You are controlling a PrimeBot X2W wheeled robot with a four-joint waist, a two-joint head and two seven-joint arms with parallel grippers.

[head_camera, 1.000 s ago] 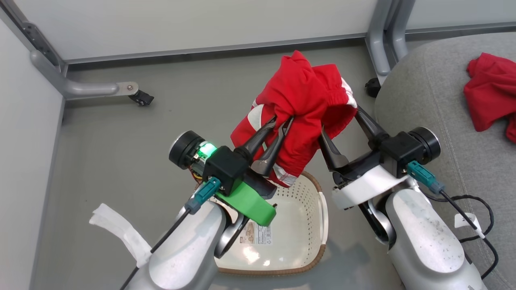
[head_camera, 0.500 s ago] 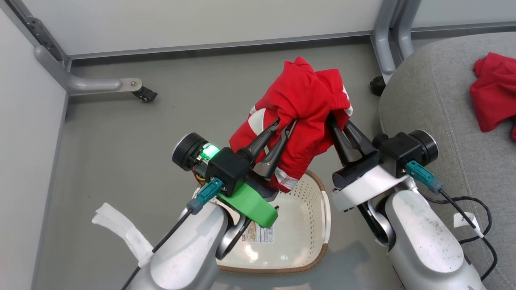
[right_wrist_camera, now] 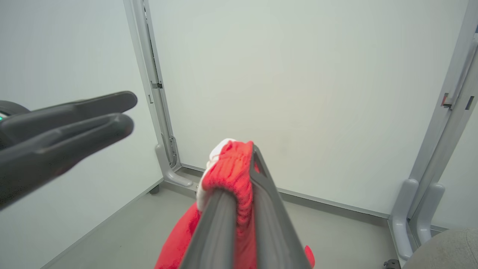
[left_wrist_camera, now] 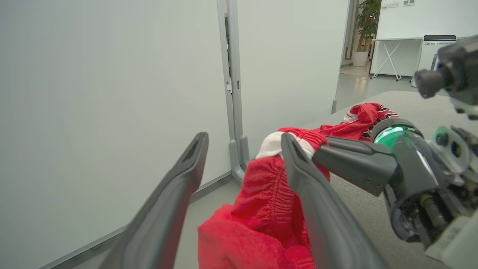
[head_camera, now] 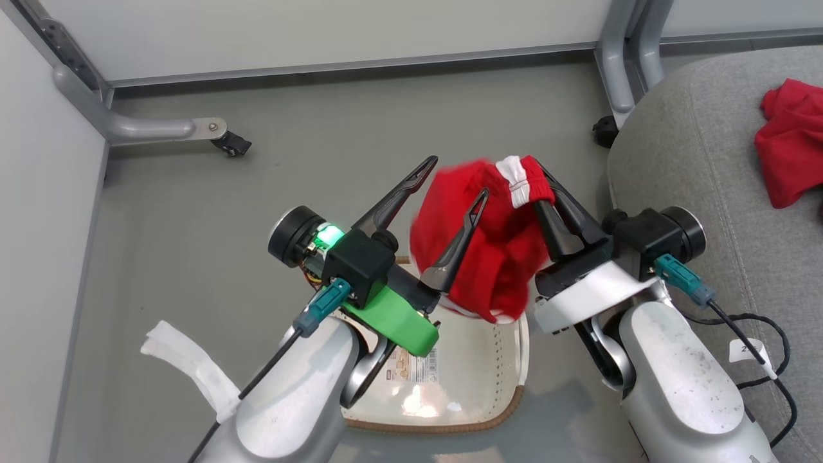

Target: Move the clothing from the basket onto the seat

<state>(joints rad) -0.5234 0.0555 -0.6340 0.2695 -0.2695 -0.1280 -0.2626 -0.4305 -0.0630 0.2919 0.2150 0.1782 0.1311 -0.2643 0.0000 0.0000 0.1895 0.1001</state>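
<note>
In the head view the left gripper (head_camera: 449,186) has its two long dark fingers spread wide and clamps nothing. Its right-hand finger crosses in front of red cloth, and I cannot tell whether it brushes it. At about 6 o'clock from it sits the cream-white perforated plastic basket (head_camera: 472,379) with the brown woven-look rim; what shows of its bottom is bare. The bright red sports shorts with a white side stripe (head_camera: 488,257) hang in the air above the basket's right end. Their long axis runs from the waistband at 1 o'clock down to the loose end at 7 o'clock. The right gripper (head_camera: 539,190) has its fingers pinched together on the gathered waistband, so it alone carries the shorts.

The coming move, as I judge it, turns on one relation. The large grey fabric-upholstered seat (head_camera: 694,161) lies at 3 o'clock from the right gripper, near it and on that arm's own side, with the left arm farther off. A sweep toward 3 o'clock should bring the shorts over the seat's rounded edge, provided the hanging end is lifted clear of it. The bright red jersey (head_camera: 791,148) lies crumpled on the seat at about 2 o'clock, well apart from the gripper.
</note>
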